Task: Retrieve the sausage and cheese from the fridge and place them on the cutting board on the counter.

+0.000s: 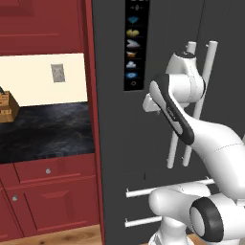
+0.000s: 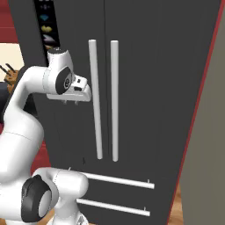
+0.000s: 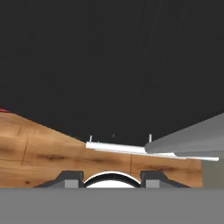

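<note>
Black marbled stone formed the bench [image 1: 45, 131] at the far left, over dark red cabinets [image 1: 52, 196]; neither cutting board, sausage nor cheese could be seen, the food presumably behind the fridge's shut doors. To its right stood the dark grey fridge [image 2: 154, 79], with its icon panel [image 1: 133, 45] and two long white vertical handles [image 2: 103, 99] running upright side by side. The claw [image 2: 80, 91] hung at about mid-height of those bars, just beside the left-hand one on its left side, touching or nearly so; I could not tell which. Its jaws stood open with nothing between them. Judging from this, the handle's upright long axis lay immediately to the claw's right, so opening the door likely called for a short sideways reach.
</note>
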Robot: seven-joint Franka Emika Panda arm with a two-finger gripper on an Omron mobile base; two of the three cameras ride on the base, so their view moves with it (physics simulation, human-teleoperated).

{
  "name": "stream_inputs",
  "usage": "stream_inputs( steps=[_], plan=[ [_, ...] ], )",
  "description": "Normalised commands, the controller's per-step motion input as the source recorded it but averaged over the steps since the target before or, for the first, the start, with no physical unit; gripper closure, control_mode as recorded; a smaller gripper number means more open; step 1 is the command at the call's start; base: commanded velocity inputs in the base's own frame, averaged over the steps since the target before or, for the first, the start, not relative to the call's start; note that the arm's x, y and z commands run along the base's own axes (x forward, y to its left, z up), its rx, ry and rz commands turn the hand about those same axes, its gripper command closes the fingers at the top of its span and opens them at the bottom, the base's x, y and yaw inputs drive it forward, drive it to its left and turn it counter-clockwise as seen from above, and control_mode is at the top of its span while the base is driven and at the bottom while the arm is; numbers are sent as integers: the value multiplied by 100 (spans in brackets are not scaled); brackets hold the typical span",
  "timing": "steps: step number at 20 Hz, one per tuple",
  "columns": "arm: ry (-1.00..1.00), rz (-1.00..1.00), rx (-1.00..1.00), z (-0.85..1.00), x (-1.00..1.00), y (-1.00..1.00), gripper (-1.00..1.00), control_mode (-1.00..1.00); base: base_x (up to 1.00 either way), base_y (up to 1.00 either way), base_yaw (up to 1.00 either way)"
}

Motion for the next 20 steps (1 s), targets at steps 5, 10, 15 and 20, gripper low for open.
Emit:
stream_inputs(
  steps=[5,10,15,20],
  plan=[
    [0,0,0,0,0,0,-100,100,-24,-7,0],
    [0,0,0,0,0,0,-100,100,-48,-28,0],
    [0,0,0,0,0,0,-100,100,-42,-49,-3],
    [0,0,0,0,0,0,-100,100,-23,-48,-4]
  ],
)
